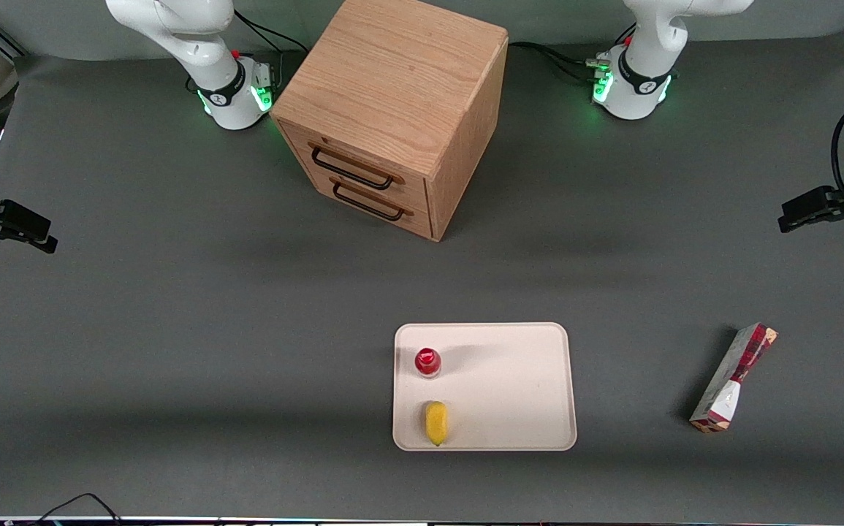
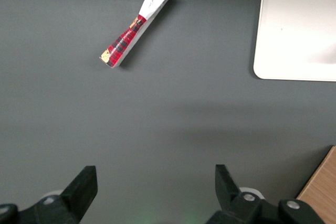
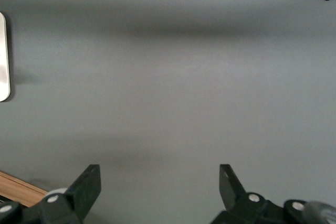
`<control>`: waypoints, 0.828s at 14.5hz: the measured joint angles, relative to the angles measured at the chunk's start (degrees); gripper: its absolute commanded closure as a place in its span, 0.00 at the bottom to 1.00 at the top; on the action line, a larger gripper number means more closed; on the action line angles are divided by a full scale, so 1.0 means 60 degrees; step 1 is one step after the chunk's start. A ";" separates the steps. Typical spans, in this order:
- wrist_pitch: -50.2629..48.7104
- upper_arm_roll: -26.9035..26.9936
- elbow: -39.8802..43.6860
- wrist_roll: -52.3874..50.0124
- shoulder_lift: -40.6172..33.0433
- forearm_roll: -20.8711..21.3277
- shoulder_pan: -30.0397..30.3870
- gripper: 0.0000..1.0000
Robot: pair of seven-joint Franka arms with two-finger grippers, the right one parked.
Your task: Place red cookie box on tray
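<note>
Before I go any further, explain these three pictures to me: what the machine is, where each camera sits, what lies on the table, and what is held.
Two white robot arms stand on a grey table. One picture looks down from the front; the other two come from cameras on the arms' wrists. The working arm's pincer is open, holds nothing, and hangs above bare table at the working arm's end. On the table lies the red cookie box, apart from the tray, toward the working arm's end. On the tray stand a small red-capped bottle and, nearer the front camera, a yellow object. A wooden drawer cabinet stands between the arm bases.
</note>
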 measured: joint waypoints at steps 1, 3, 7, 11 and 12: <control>0.0041 0.0002 -0.0009 0.0000 0.0004 0.0006 0.0004 0.00; 0.0089 0.0001 -0.0044 0.0010 0.0008 0.0011 0.0007 0.00; 0.0352 0.0021 -0.0098 0.0243 0.0083 0.0031 0.0020 0.00; 0.1778 0.0270 -0.0169 0.1747 0.0947 0.0106 0.0126 0.00; 0.2326 0.0410 -0.0220 0.2381 0.1342 0.0107 0.0165 0.00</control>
